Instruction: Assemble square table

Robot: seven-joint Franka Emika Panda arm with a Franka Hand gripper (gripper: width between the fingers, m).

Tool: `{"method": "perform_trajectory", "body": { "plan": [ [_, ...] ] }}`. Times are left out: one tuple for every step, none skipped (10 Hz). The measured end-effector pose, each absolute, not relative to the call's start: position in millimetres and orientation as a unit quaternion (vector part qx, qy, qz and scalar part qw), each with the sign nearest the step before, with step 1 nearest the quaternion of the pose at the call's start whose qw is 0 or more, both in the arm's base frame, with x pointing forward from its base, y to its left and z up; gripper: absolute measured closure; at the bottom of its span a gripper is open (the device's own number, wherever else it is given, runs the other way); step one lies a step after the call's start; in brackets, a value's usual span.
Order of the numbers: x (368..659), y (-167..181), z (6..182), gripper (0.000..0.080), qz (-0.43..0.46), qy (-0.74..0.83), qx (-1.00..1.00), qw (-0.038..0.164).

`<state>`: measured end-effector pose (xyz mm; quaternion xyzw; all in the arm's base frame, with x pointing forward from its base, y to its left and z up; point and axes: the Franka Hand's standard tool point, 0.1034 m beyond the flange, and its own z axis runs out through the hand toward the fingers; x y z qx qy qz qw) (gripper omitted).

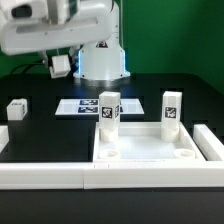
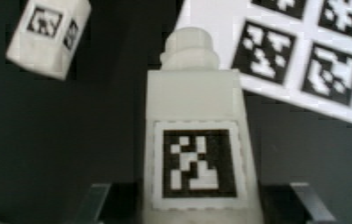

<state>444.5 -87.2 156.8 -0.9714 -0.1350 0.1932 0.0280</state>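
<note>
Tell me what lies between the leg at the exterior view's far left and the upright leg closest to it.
The marker board lies flat on the table between them, as the exterior view shows.

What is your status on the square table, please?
Claw shut on held leg, knobbed tip pointing away from it. Two upright legs at the tabletop's far edge. Nothing seen blocking.

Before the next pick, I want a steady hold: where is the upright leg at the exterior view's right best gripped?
Take that leg by its upper half, straight from above, closing on two opposite flat sides. It stands upright, its top free, its foot close to the rear rim of the tabletop. The gripper now holds another leg.
</note>
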Motion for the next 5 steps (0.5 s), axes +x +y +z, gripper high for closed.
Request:
{"method": "perform_trajectory", "body": {
  "plan": [
    [462.8, -77.0, 174.3, 0.0508, 0.166, -0.111, -0.979, 0.036],
    [485.1, -59.8, 192.3, 0.0508, 0.133, -0.082, -0.987, 0.034],
    [507.2, -35.2, 204.4, 0.0508, 0.089, -0.066, -0.993, 0.029],
    [524.3, -13.8, 207.8, 0.0508, 0.054, -0.020, -0.998, 0.027],
    [531.8, -6.7, 208.1, 0.0508, 0.034, -0.011, -0.999, 0.036]
  ]
}}
